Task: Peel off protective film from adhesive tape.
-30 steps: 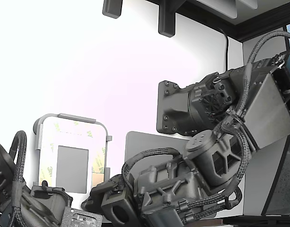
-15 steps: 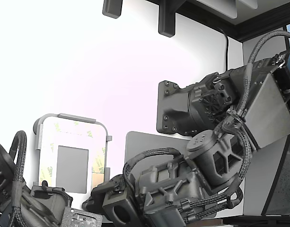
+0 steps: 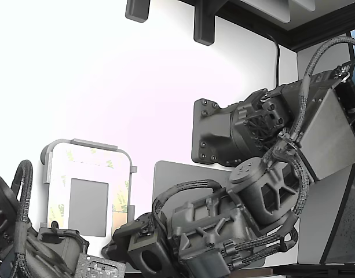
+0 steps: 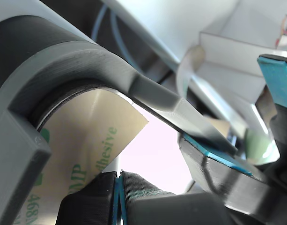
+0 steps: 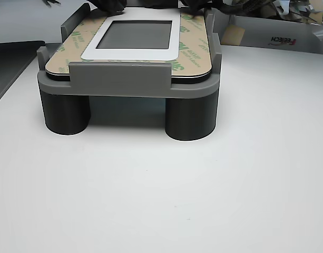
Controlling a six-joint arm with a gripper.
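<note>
The protective film [image 4: 87, 136] is a tan liner with green print. One corner of it curls up off the grey fixture [image 4: 63, 61]. My gripper [image 4: 119, 190] is shut, its dark fingers pinched on the liner's lower edge at that corner. In the other view the film [image 5: 195, 47] borders the white frame [image 5: 174, 42] around a grey panel [image 5: 137, 34]; the adhesive tape under it is hidden. In the exterior view my gripper [image 3: 116, 243] sits at the near right corner of the frame, where the film [image 3: 122, 197] shows.
The grey fixture [image 5: 119, 79] stands on round legs on a white table. A second blue-padded finger pair [image 4: 213, 154] is close beside my gripper. A second arm [image 3: 26, 249] sits low at the exterior view's left. A white box [image 5: 277, 39] stands behind.
My arm has shifted slightly lower and to the exterior view's right. The frame and fixture have not moved.
</note>
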